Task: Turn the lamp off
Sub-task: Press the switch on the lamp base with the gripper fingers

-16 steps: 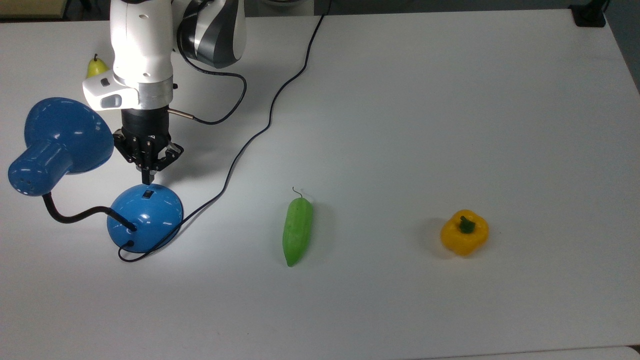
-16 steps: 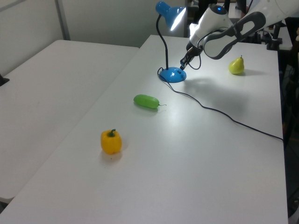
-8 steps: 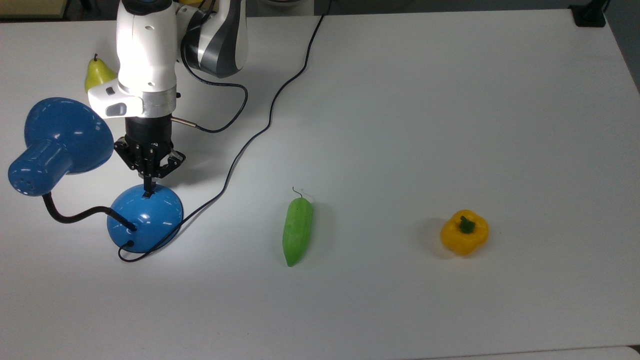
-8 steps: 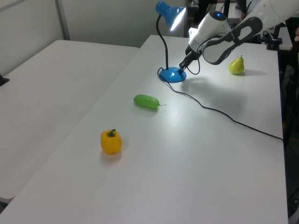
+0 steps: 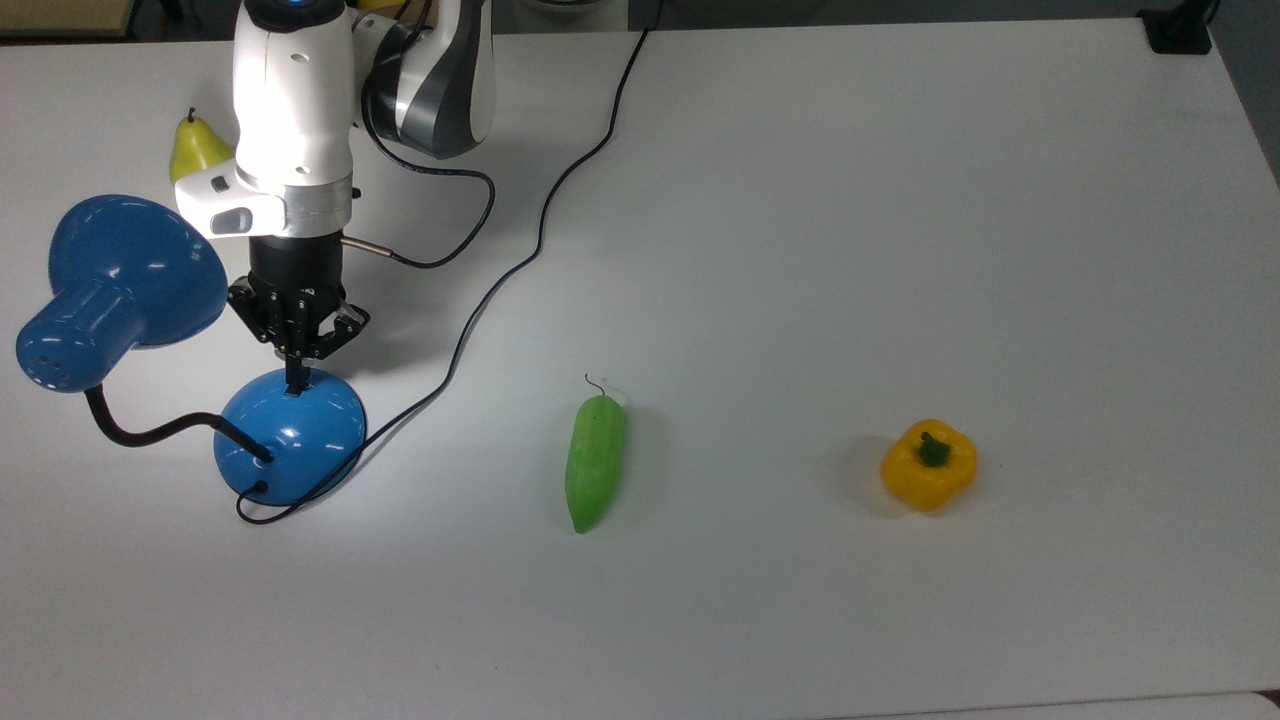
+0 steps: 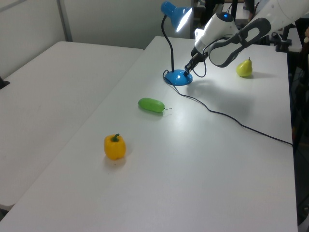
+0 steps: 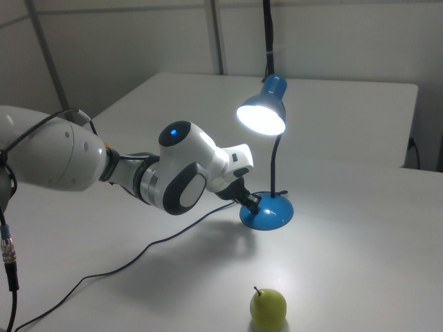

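Lamp (image 5: 290, 445) sits at the top view's left on the table (image 5: 800, 250), bulb lit in the right view, shade (image 7: 263, 114) glowing. Gripper (image 5: 297, 380) fingers pinched together, holding nothing, tip on the base's top, apparently right on the switch, which it hides. Cord (image 5: 480, 300) trails away across the table. Pear (image 5: 195, 148), cucumber (image 5: 595, 462) and pepper (image 5: 929, 465) lie apart.

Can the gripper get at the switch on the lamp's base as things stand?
Probably yes: the gripper is shut, its fingers already down on the top of the lamp base where the switch sits, nothing between them.
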Tool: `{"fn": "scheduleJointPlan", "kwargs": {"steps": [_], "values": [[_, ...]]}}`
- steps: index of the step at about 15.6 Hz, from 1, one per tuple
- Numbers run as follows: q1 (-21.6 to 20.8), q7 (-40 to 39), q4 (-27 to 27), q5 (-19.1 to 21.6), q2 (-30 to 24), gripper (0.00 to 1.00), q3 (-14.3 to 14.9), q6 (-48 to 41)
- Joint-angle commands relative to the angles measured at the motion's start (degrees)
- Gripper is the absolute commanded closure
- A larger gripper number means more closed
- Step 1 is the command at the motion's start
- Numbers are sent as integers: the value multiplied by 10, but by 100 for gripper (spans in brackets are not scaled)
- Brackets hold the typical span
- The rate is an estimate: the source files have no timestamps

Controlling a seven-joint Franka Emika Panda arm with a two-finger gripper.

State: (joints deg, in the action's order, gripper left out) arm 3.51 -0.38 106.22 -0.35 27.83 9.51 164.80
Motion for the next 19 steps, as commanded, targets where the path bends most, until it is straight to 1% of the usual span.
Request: {"fn": "scheduleJointPlan", "kwargs": {"steps": [1, 19], "values": [[-3, 14, -3, -5, 5, 100, 2, 11], [-3, 8, 3, -9, 15, 100, 2, 9]]}}
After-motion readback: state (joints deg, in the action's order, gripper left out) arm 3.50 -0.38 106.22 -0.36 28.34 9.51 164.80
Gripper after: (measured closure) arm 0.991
